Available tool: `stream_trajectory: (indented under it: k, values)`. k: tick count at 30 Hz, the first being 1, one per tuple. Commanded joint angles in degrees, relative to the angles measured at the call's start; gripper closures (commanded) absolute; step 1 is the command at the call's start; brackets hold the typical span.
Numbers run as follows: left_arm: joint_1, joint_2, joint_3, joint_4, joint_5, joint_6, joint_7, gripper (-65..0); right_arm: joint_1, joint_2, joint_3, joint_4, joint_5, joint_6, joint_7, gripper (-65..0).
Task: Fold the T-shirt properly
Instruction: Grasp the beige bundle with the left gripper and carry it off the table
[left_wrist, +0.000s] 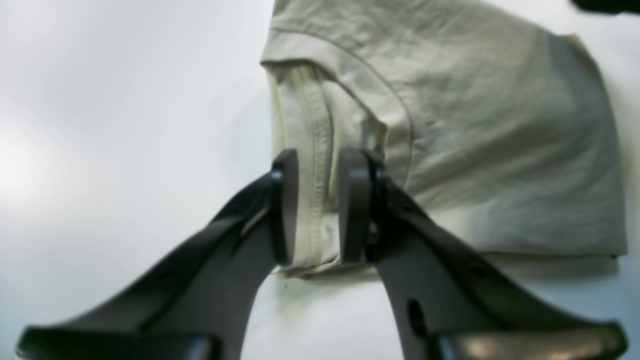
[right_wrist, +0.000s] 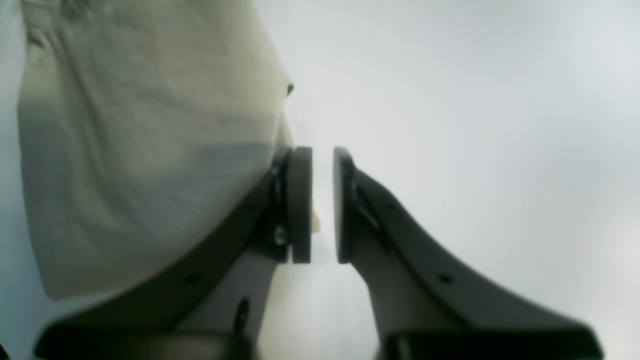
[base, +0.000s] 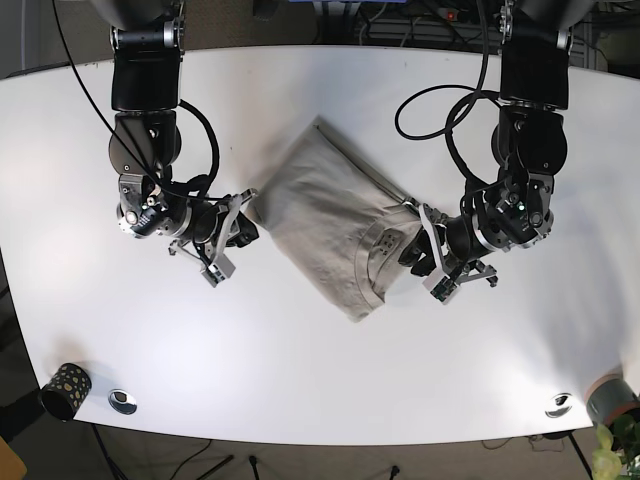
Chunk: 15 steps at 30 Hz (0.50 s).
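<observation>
T-shirt (base: 320, 215) folded mid-table: we open our parted left gripper (left_wrist: 315, 205) squarely across the collar hem, our right gripper (right_wrist: 322, 205) empty, ajar at nine o'clock.

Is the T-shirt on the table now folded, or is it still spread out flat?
Folded. The T-shirt lies as a compact rectangle on the table, no sleeves sticking out, with stacked layers visible along its edge.
</observation>
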<state>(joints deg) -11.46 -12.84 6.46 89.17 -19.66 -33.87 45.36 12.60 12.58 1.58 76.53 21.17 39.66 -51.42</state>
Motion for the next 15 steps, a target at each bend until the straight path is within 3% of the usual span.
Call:
stream_trajectory:
  k: [1, 4, 7, 10, 15]
  values:
    - [-0.4, -0.2, -0.4, 1.3, -0.8, 0.1, -1.2, -12.8, 0.9, 0.6, -1.5, 0.3, 0.9, 0.34, 2.0, -6.0]
    - [0.5, 0.6, -0.4, 1.3, -0.9, 2.2, -1.2, -18.5, -1.1, 0.0, -4.6, 0.4, 0.9, 0.34, 2.2, -6.0]
    - [0.9, 2.1, -0.4, 1.4, -0.9, 7.7, -1.3, -27.8, -3.8, -0.4, -7.0, 2.7, 1.5, 0.34, 2.2, -5.9]
    - [0.9, 2.2, -0.3, 1.4, -1.0, 11.8, -1.5, -32.9, -7.0, -2.8, -8.7, 6.9, 1.0, 0.34, 1.9, -5.9]
    - [0.9, 4.4, -0.3, 1.5, -0.9, 15.5, -1.5, -35.6, -11.4, -7.0, -13.8, 13.1, 1.0, 0.34, 0.0, -5.9]
